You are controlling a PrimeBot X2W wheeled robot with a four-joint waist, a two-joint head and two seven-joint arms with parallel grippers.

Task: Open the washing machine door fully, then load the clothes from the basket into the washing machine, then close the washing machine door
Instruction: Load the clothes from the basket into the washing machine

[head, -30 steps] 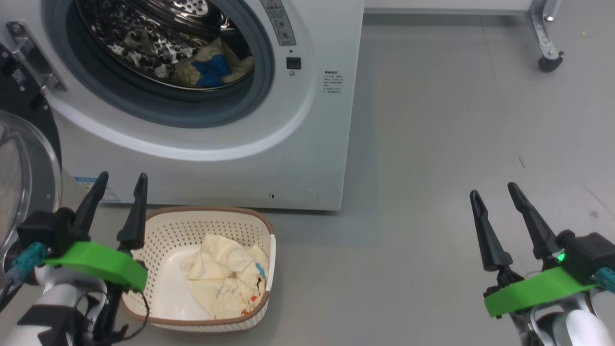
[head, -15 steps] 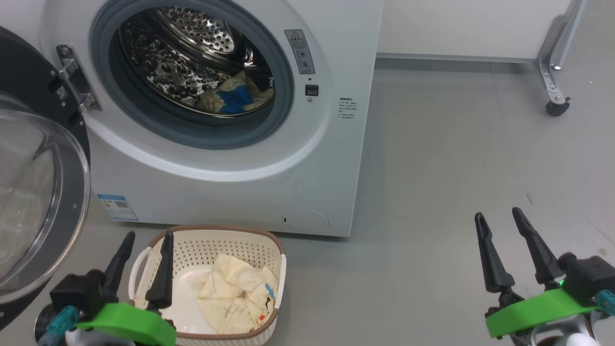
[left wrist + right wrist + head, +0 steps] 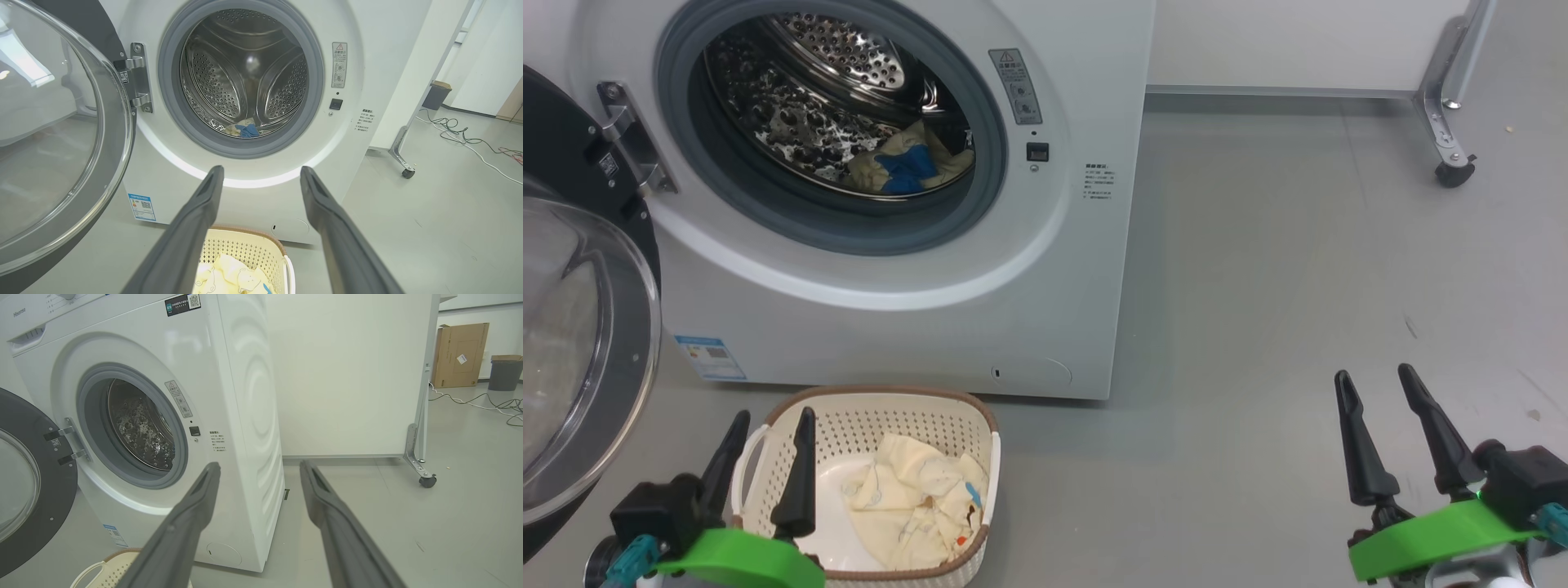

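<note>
The white washing machine (image 3: pixel 915 327) stands open, its black washing machine door (image 3: pixel 580 343) swung out to the left. Inside the steel drum (image 3: pixel 800 122) lies one of the clothes (image 3: pixel 907 163), cream with a blue patch. The cream basket (image 3: pixel 874 416) sits on the floor before the machine and holds more pale clothes (image 3: pixel 915 498). My left gripper (image 3: pixel 768 425) hovers open over the basket's left rim, fingers empty. Far to the right, my right gripper (image 3: pixel 1376 388) is open above bare floor. The left wrist view looks straight into the drum (image 3: pixel 241 77) over the basket (image 3: pixel 245 249).
A white partition (image 3: pixel 351 375) on a castor leg (image 3: pixel 1450 167) stands behind and to the right of the machine. Cables (image 3: pixel 470 139), a bin (image 3: pixel 504 371) and a cardboard box (image 3: pixel 459 353) lie farther off. Grey floor (image 3: pixel 1258 286) stretches to the right.
The head camera has tilted up, so more of the drum and door show now. Both grippers stay open and sit lower in the picture; the clothes have not moved.
</note>
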